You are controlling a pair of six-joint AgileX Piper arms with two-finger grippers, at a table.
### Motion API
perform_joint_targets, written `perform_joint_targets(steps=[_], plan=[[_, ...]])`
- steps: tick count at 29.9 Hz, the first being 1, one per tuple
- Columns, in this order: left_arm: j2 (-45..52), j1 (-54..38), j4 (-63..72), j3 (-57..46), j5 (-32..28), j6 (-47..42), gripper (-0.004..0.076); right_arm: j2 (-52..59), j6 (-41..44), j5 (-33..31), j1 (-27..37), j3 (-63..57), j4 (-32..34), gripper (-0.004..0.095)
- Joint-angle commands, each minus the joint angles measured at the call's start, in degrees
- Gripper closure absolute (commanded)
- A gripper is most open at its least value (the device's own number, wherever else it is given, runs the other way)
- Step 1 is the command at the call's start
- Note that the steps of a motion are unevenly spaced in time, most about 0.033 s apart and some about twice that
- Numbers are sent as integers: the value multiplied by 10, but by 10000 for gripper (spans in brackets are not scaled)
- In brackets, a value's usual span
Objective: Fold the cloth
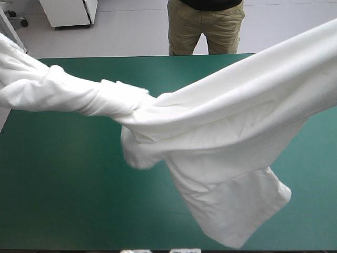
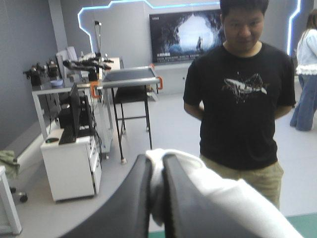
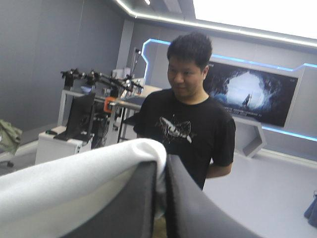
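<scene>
Above table (image 1: 63,184), end effectors (image 2: 157,159) (image 3: 162,159) on T-shirt (image 1: 226,132)

The T-shirt (image 1: 221,132) hangs over the bench (image 1: 63,174), strung between left hand (image 2: 157,166) and right hand (image 3: 161,171). Its lowest part sags toward the bench's near right.

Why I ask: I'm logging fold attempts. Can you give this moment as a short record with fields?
T-shirt: white, lifted, stretched between both grippers, sagging in the middle
left gripper: raised, shut on one end of the T-shirt
right gripper: raised, shut on the other end
table: teal-green cover, under the hanging T-shirt
fold: not yet done
</scene>
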State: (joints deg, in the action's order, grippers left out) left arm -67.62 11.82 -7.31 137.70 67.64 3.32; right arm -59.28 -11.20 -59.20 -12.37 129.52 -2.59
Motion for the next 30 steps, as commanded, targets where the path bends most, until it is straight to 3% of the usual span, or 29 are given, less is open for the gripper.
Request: perform_joint_targets(steps=[1,4,9,13,17,25,30], plan=[[-15,0,0,-34,-3,-7,733,-17,3,-11,5,-10,-5,925],[-20,0,1,-102,16,-7,733,-24,10,-38,5,-61,-8,925],[-28,0,1,-251,-12,-7,733,-43,20,-20,5,-199,-8,925],[-58,0,1,-360,-43,-6,733,-85,28,46,5,-330,-6,925],[-112,0,0,-434,-116,-6,733,-158,30,140,5,-405,6,925],[-233,0,-2,-447,-275,-22,733,-339,32,239,6,-356,26,925],[-285,0,-56,-447,-360,-81,733,-421,38,270,19,-288,26,925]])
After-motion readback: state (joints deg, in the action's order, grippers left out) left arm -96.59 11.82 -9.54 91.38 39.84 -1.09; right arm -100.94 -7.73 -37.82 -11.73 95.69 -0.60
